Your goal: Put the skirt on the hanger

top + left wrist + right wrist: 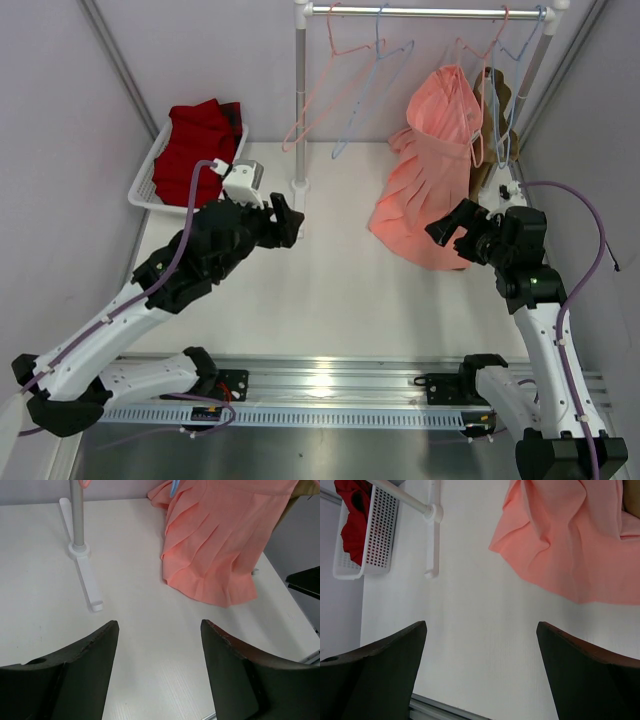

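1. Top external view: the plain deep-red fabric skirt [200,135] sat bunched in a white perforated plastic basket [148,175] at the table's far-left corner.
2. The thin light-blue wire hanger [365,95] hung bare on the metal rail [420,12], well apart from that skirt.
3. Left gripper [288,218] was spread wide, holding nothing, near the rack's post.
4. Right gripper [448,238] was wide and empty too, near the hem of a salmon-pink pleated skirt [430,190].

Left gripper [159,625]: two dark fingers spread wide, nothing between them.
White table [40,590].
Grey rack pole [76,510], upright on white foot [89,582].
Salmon-pink pleated skirt [220,545]: hanging right of the pole, hem reaching the table.
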Available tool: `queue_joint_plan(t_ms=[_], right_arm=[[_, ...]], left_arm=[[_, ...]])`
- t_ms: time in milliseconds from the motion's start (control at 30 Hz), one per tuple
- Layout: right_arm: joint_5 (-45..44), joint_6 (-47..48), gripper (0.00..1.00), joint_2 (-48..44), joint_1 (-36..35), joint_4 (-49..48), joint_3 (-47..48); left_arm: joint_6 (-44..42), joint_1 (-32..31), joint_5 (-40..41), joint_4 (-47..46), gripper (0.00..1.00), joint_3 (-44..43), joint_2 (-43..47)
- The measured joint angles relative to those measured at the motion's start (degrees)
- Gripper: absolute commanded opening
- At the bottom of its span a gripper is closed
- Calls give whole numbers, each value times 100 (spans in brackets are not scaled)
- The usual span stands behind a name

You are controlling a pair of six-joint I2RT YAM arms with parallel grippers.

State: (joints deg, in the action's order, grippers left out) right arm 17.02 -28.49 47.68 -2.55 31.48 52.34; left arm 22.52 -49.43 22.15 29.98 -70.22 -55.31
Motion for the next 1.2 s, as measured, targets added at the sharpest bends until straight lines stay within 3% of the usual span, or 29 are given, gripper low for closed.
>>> queue_joint_plan(t_ms=[267, 533, 767, 900, 1067, 1200], right_arm=[[-24, 4, 99, 85, -129, 17, 0], [85, 9, 99, 496, -308, 0, 7], [291, 28, 99, 796, -503, 20, 57], [365, 50, 99, 800, -603, 11, 79], [450, 98, 99, 848, -702, 2, 81], [479, 149, 99, 944, -807, -4, 83]], left_arm=[[22, 317, -79, 70, 72, -48, -98], [251, 2472, -269, 57, 70, -684, -1093], [387, 3829, 229, -269, 67, -1814, -3187], [459, 4352, 232, -195, 66, -2929, -4806], [442, 4605, 315, 136, 66, -4623, -6749], [505, 4658, 345, 485, 64, -5176, -7582]])
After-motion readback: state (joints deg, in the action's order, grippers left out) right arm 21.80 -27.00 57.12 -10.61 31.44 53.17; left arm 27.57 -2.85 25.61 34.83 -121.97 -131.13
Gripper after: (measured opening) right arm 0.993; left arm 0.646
